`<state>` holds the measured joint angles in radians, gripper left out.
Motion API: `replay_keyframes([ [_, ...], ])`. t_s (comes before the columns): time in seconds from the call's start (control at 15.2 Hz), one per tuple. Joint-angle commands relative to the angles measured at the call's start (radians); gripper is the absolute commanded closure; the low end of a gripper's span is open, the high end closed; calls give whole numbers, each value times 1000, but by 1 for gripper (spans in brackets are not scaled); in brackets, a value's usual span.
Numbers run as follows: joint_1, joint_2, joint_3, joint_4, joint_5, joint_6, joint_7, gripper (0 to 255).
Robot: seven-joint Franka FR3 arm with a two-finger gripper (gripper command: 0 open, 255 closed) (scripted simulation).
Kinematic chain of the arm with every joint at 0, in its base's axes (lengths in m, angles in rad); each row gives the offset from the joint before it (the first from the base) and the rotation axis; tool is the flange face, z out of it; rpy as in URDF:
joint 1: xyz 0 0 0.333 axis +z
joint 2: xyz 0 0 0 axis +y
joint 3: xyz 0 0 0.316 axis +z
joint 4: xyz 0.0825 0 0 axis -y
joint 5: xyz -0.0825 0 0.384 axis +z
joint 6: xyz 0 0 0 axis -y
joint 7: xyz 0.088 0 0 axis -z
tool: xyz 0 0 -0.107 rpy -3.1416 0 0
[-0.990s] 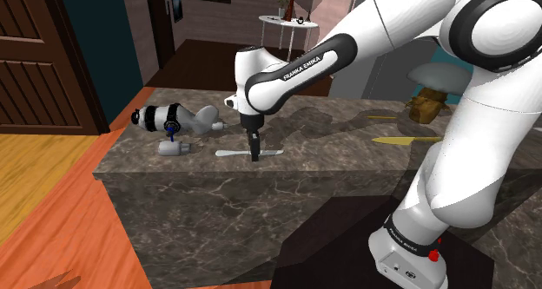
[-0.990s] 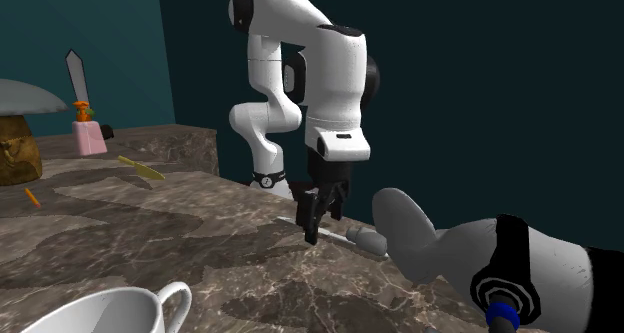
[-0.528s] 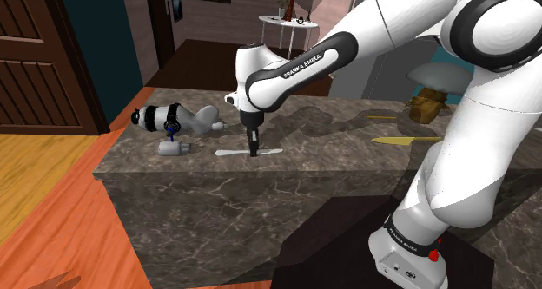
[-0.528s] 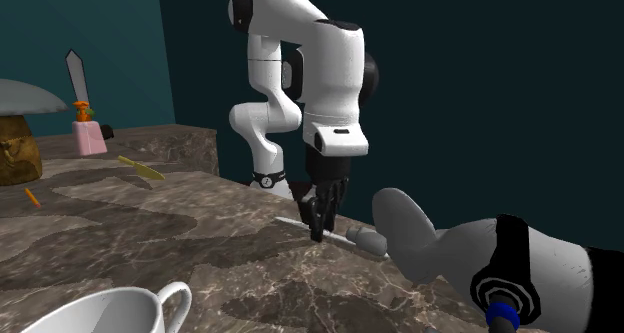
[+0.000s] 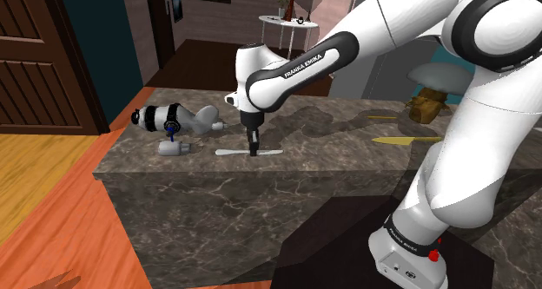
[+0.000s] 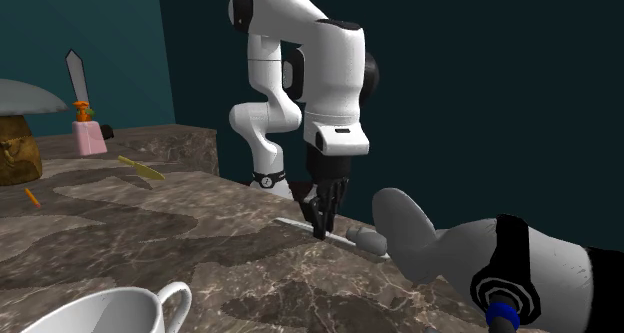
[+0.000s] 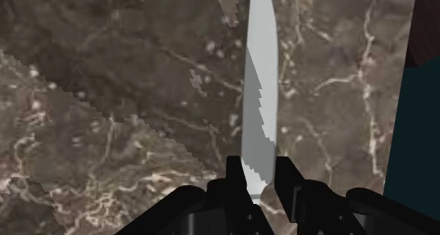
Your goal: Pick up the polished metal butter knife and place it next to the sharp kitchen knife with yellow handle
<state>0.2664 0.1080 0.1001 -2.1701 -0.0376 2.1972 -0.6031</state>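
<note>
Wrist view: butter knife lies flat on the counter. Its long axis runs straight out from between the fingers, which pinch its edges. Gripper clamped on it, about mid-length.

Shoulder view: knife lies along the 9-to-3 o'clock line, gripper upright over its middle. Yellow knife sits at 3 o'clock from the gripper, well apart, roughly parallel. Judged: carry goes toward 3 o'clock, with little turning needed.
</note>
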Motion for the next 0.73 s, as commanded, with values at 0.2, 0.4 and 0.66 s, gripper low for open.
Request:
replay_keyframes([
  [0.2, 2, -20, 3, 17, 6, -54, -3, 255],
  [0.4, 2, -40, 3, 35, 10, -92, -6, 255],
  [0.66, 1, -65, 3, 62, 13, -143, -9, 255],
])
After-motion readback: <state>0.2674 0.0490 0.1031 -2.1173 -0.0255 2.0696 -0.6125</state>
